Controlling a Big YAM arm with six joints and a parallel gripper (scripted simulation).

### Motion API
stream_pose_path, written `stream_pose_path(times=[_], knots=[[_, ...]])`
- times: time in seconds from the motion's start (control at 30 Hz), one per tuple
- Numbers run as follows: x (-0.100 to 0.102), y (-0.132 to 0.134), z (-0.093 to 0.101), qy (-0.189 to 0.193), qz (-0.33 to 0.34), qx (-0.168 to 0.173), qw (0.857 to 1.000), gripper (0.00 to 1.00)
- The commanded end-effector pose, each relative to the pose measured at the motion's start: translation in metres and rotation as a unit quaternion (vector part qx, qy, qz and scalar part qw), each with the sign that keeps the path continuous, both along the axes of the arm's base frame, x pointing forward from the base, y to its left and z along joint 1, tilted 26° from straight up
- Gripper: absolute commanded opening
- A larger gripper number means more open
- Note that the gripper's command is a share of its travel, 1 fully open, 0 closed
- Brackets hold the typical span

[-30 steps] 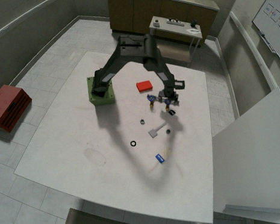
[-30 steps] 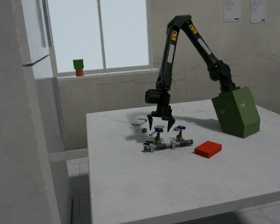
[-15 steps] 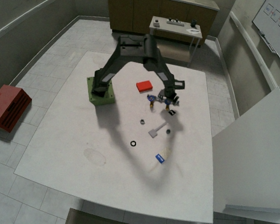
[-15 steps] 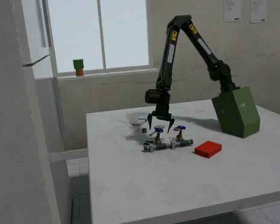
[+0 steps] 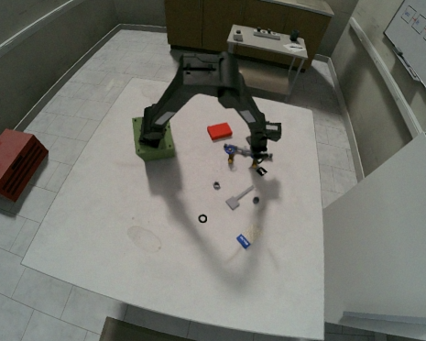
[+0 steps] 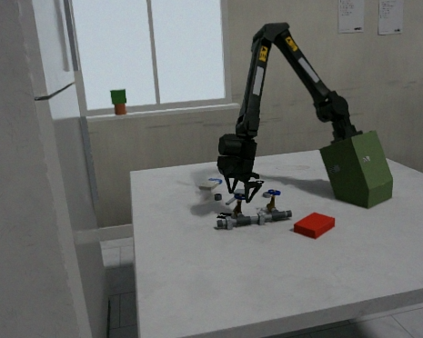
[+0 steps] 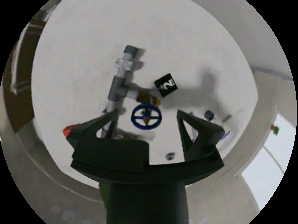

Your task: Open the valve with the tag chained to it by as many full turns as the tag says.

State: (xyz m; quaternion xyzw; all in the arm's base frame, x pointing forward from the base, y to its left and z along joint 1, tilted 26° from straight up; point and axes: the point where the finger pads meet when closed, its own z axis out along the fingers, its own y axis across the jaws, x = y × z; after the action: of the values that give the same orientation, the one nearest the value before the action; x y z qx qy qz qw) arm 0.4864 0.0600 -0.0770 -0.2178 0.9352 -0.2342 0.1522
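Note:
A short grey pipe (image 6: pixel 251 219) lies on the white table and carries two blue-handled valves. A black tag (image 7: pixel 166 84) marked "2" lies beside the pipe end; it also shows in the top view (image 5: pixel 261 170). My gripper (image 6: pixel 245 188) is open and points down, its fingers standing on either side of the blue handwheel (image 7: pixel 141 117) of the valve nearest the tag, just above it. The gripper (image 5: pixel 256 158) hides that valve in the top view. The other valve (image 6: pixel 273 193) stands free further along the pipe (image 5: pixel 229 148). Whether the fingers touch the wheel I cannot tell.
A red block (image 5: pixel 219 131) lies near the pipe. The arm's green base (image 5: pixel 152 137) stands at the table's far side. A small nut (image 5: pixel 216 185), a black ring (image 5: pixel 199 218), a grey flat tool (image 5: pixel 239 197) and a blue card (image 5: pixel 243 241) lie on the table.

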Motion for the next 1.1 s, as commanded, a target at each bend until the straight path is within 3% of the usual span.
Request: stream_pose_path(times=[0.0, 0.17, 0.37, 0.43, 0.47, 0.57, 0.7, 0.93, 1.07], knots=[[0.0054, -0.0039, -0.0038, -0.064, -0.151, 0.064, 0.984, 1.00], [0.0053, -0.0039, -0.0038, -0.119, -0.262, 0.118, 0.950, 1.00], [0.0080, -0.0031, -0.0024, -0.182, -0.390, 0.182, 0.884, 1.00], [0.0080, -0.0031, -0.0024, -0.182, -0.390, 0.182, 0.884, 1.00], [0.0085, -0.0030, -0.0021, -0.204, -0.441, 0.206, 0.849, 1.00], [0.0085, -0.0030, -0.0021, -0.229, -0.497, 0.232, 0.804, 1.00], [0.0084, -0.0030, -0.0022, -0.260, -0.571, 0.265, 0.732, 1.00], [0.0083, -0.0031, -0.0022, -0.303, -0.686, 0.305, 0.587, 1.00], [0.0083, -0.0031, -0.0022, -0.304, -0.689, 0.305, 0.583, 1.00]])
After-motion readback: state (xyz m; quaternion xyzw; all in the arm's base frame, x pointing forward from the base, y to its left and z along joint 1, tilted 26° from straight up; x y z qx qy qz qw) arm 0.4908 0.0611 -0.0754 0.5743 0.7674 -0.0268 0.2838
